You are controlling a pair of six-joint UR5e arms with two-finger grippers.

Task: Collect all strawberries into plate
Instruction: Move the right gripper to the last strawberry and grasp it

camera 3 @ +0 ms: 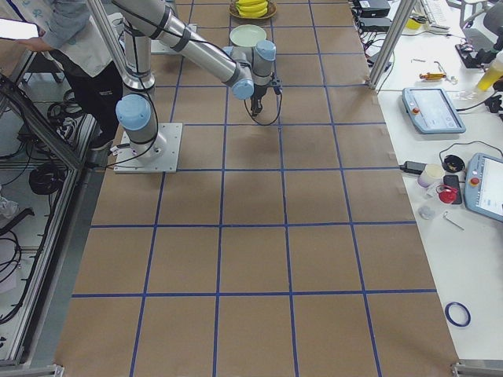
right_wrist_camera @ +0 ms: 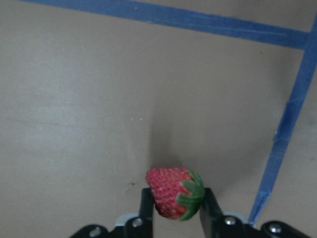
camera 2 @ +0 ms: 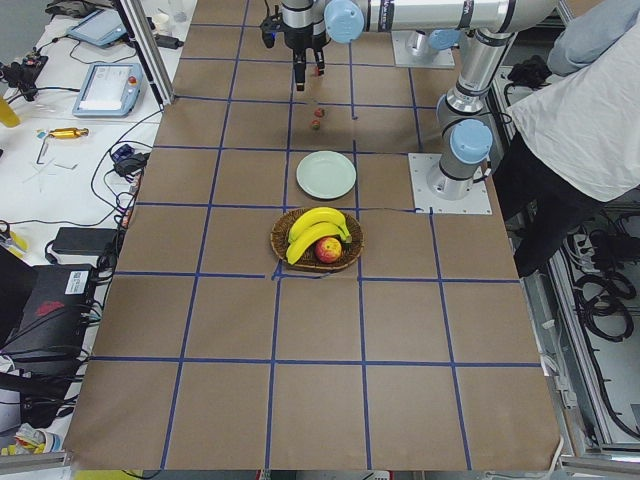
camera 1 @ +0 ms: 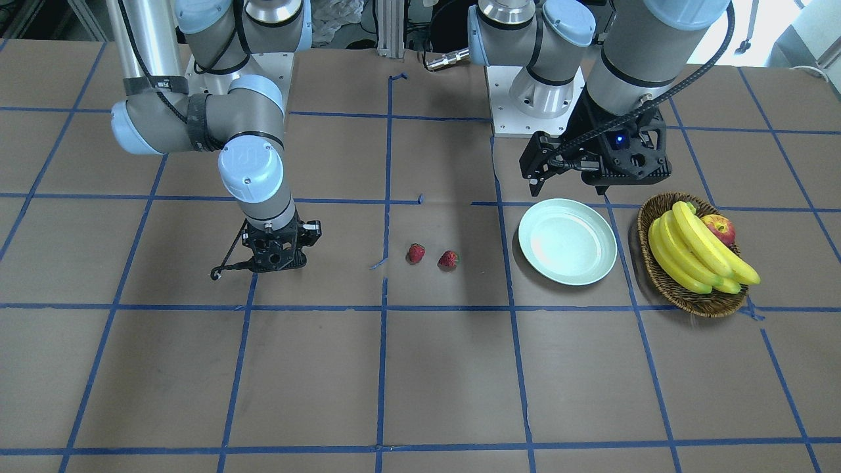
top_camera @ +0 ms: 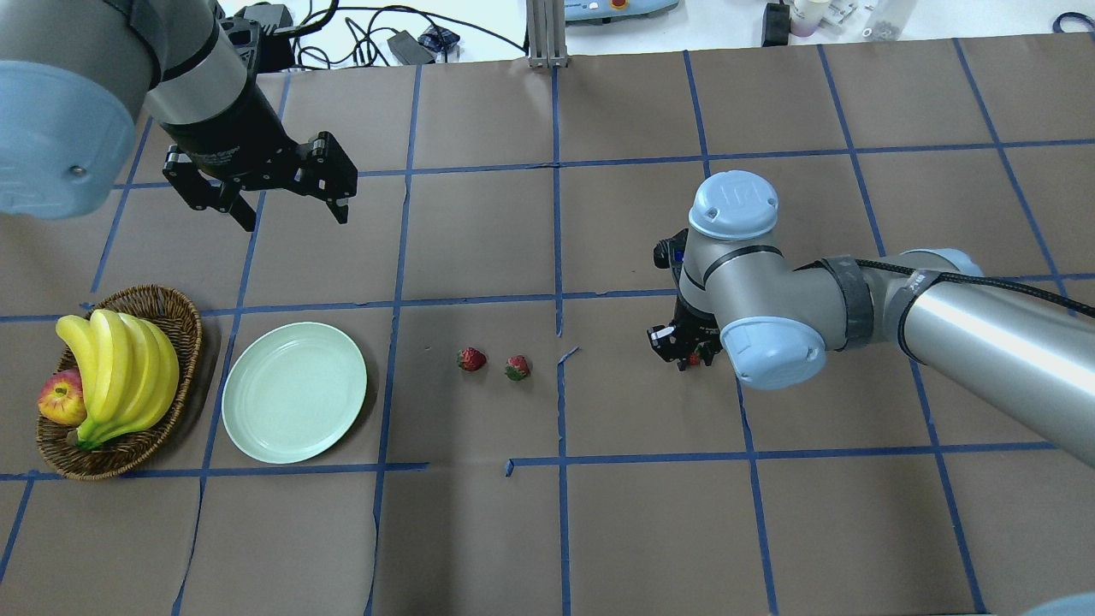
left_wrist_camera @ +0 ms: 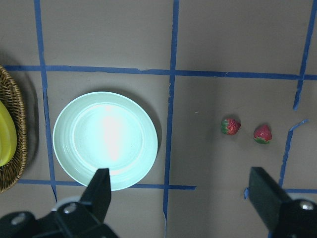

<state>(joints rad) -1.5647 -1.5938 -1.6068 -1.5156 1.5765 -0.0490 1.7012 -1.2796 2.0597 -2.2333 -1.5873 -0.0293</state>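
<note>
three strawberries are waiting to be gathered, and none is lying in the plate (top_camera: 295, 392) yet. going from the left of the overhead view, a wicker basket (top_camera: 192, 338) is sitting well in from the table's edge, holding bananas (top_camera: 120, 368) and an apple (top_camera: 60, 400), and the plate is resting bare just beside it. beyond the plate the left gripper (top_camera: 293, 210) is hovering with its jaws spread wide, holding nothing. near the middle of the table the first strawberry (top_camera: 471, 358) and the second strawberry (top_camera: 517, 368) are lying close together but not touching, well apart from the plate. farthest right, the right gripper (right_wrist_camera: 177, 198) is hanging low over the table, its two fingers pressing on either side of the third strawberry (right_wrist_camera: 173, 192), leafy cap pointing toward one finger; whether the fruit is touching the paper i cannot tell. the step in hand is looking like the pick-up of this outermost berry. the next move is probably calling for a clean lift, a carry across the table above the other two berries, and a low release inside the plate's rim, with a gentle squeeze throughout, since the fruit is looking soft and likely to roll.
</note>
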